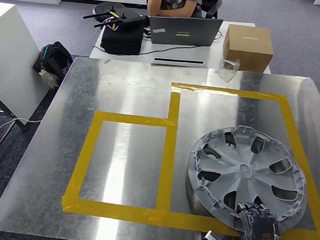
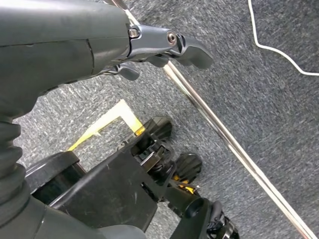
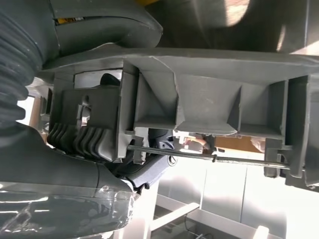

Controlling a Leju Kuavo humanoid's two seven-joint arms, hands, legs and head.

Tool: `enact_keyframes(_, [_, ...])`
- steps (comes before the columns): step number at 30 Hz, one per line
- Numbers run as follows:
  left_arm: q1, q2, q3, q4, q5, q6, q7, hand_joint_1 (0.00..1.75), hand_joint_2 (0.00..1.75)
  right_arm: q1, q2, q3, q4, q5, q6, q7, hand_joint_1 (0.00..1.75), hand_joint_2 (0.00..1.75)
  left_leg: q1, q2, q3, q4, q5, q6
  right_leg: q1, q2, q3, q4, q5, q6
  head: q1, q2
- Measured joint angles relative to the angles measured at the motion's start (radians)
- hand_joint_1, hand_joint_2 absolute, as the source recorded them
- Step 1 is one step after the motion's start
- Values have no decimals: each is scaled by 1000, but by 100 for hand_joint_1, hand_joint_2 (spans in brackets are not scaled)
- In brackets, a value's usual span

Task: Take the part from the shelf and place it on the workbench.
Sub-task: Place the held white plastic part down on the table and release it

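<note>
One hubcap (image 1: pixel 247 171) is held just above our workbench (image 1: pixel 123 90), inside the larger yellow tape outline (image 1: pixel 172 121), its near rim at the tape's front strip; our right hand (image 1: pixel 261 230) grips that near rim, thumb and fingers closed around the ribbed edge (image 3: pixel 211 99) in the wrist view; our left hand (image 2: pixel 158 47) hangs over grey carpet (image 2: pixel 263 99), fingers stretched out and holding nothing; beyond the bench sit a laptop (image 1: pixel 184 30) and a box (image 1: pixel 247 46).
</note>
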Motion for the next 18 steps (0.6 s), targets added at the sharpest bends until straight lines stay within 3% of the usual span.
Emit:
enact_keyframes(3, [3,6,0,0,3,4,-4,0,175,16,-8,-18,-1,-7,-4,-5,175,175,0,0,0,0,0,0,0,0,0,0,0,0,0,0])
enact_keyframes(4, [4,7,0,0,3,4,-5,0,175,20,-10,-23,-1,-7,-4,-6,159,175,0,0,0,0,0,0,0,0,0,0,0,0,0,0])
enact_keyframes(6, [5,11,0,0,3,1,-6,0,175,25,-13,-31,-1,-7,-3,-8,72,175,0,0,0,0,0,0,0,0,0,0,0,0,0,0])
enact_keyframes(7, [5,12,0,0,5,-4,-7,0,131,27,-13,-34,-1,-6,-2,-9,28,175,0,0,0,0,0,0,0,0,0,0,0,0,0,0])
enact_keyframes(8, [5,14,0,0,8,-10,-9,0,87,28,-13,-38,-1,-4,-1,-10,0,175,0,0,0,0,0,0,0,0,0,0,0,0,0,0])
enact_keyframes(10, [7,17,0,0,19,-22,-16,0,0,31,-13,-47,-1,0,-1,-12,0,175,0,0,0,0,0,0,0,0,0,0,0,0,0,0])
enact_keyframes(18, [10,23,1,1,33,-5,-17,0,0,55,-4,-77,-11,1,-8,-8,0,175,-1,0,0,0,0,0,-1,0,0,0,0,0,0,0])
